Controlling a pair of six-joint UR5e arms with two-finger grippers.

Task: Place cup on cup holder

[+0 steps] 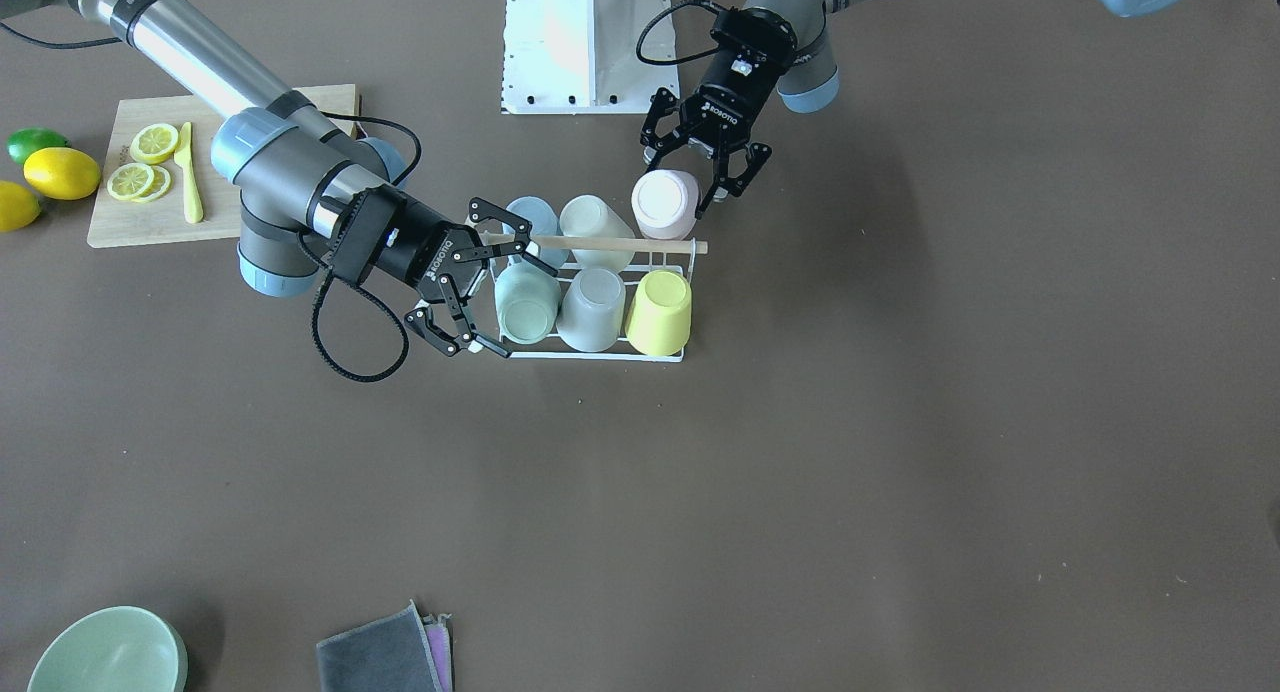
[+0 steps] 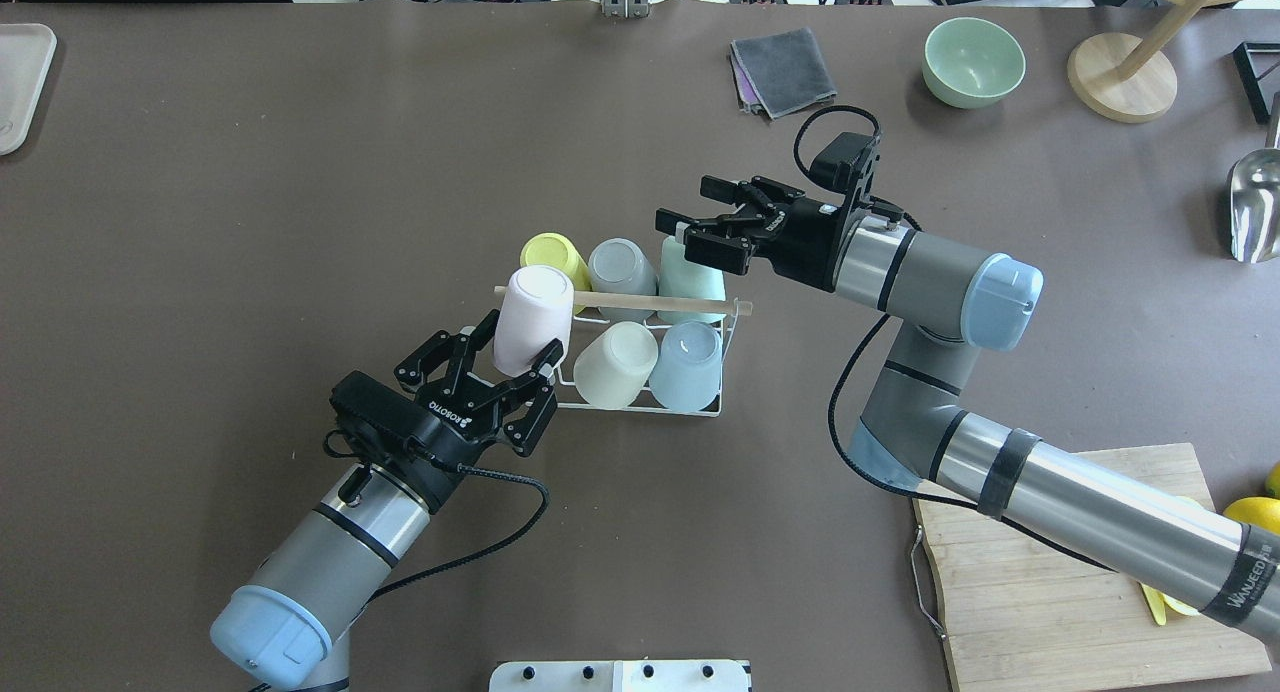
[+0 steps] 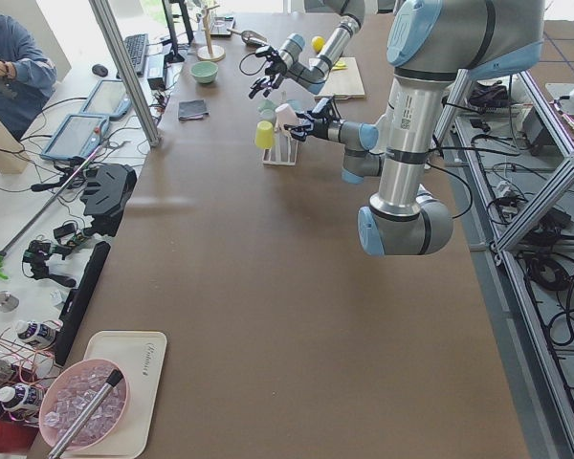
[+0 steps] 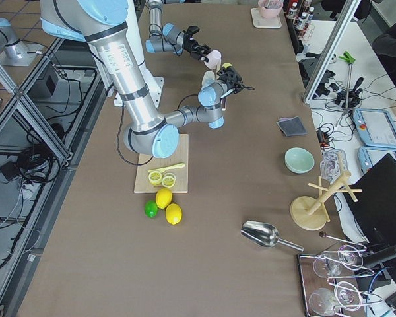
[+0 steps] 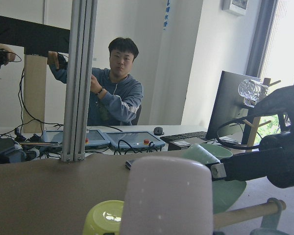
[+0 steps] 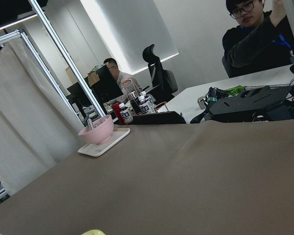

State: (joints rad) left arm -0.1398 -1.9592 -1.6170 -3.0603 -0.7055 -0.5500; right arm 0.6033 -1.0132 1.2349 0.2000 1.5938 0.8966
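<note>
The white wire cup holder [image 2: 640,409] with a wooden dowel [image 2: 620,300] stands mid-table and holds six upturned cups. The pink cup [image 2: 535,317] leans at its near left corner, beside the cream cup [image 2: 612,364] and blue cup [image 2: 690,364]. My left gripper [image 2: 520,339] is open, its fingers flanking the pink cup's lower part. My right gripper [image 2: 680,234] is open and empty over the mint cup [image 2: 690,272] at the rack's far right end. In the front view the pink cup [image 1: 665,204] sits between the left gripper's fingertips.
A cutting board [image 1: 130,227] with lemon slices and a yellow knife lies by the right arm, with lemons [image 1: 62,172] beside it. A green bowl [image 2: 973,62], grey cloth [image 2: 785,67], wooden stand [image 2: 1120,77] and metal scoop [image 2: 1255,207] are at the far right.
</note>
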